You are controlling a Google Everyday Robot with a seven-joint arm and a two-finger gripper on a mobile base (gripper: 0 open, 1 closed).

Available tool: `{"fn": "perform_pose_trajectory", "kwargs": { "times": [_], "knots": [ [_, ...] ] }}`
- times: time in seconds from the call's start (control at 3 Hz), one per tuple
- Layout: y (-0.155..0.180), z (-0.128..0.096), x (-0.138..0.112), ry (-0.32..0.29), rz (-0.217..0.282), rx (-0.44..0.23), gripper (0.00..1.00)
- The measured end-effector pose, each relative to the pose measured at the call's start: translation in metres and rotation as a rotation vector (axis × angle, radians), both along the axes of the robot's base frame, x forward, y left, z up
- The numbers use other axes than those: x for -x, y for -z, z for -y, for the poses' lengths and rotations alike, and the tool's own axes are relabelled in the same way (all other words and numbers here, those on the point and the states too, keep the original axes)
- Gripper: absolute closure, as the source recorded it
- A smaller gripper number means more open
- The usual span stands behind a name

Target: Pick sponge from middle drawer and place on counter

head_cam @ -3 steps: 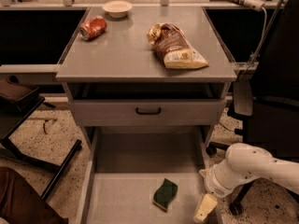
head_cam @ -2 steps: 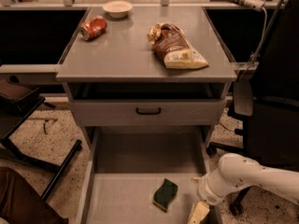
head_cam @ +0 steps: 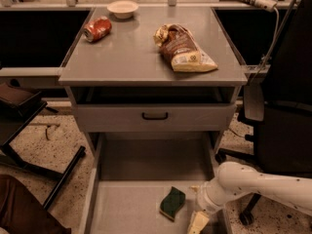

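The dark green sponge [head_cam: 172, 203] with wavy edges lies flat on the floor of the pulled-out middle drawer [head_cam: 126, 204], near its front right. My gripper [head_cam: 197, 223] hangs at the bottom edge of the view, just right of the sponge and apart from it, on a white arm [head_cam: 253, 184] that reaches in from the right. Two pale fingers show, one only as a small tip. The grey counter [head_cam: 131, 52] is the cabinet's top, above and behind the drawer.
On the counter lie a brown and cream snack bag [head_cam: 184, 50], a red can [head_cam: 97, 29] on its side and a white bowl [head_cam: 123, 9]. A shut drawer front with a black handle [head_cam: 155, 116] sits above. A black chair [head_cam: 282, 111] stands to the right.
My arm and gripper have moved left, over the drawer's right rail and closer to the sponge. The sponge has not moved.
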State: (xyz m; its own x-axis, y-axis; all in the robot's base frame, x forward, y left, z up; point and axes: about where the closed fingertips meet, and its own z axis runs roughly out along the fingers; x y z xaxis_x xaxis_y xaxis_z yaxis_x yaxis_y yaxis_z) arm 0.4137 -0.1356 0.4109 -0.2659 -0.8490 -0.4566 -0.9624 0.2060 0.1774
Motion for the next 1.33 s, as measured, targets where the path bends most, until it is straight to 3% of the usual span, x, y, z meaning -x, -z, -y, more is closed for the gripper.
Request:
{"fn": "perform_pose_trajectory", "kwargs": {
  "times": [0.67,1.33],
  "knots": [
    [0.027,-0.056,-0.022,-0.040,0.084,-0.041,0.00],
    [0.032,-0.068,-0.030,-0.048,0.104,-0.059,0.00]
  ]
}}
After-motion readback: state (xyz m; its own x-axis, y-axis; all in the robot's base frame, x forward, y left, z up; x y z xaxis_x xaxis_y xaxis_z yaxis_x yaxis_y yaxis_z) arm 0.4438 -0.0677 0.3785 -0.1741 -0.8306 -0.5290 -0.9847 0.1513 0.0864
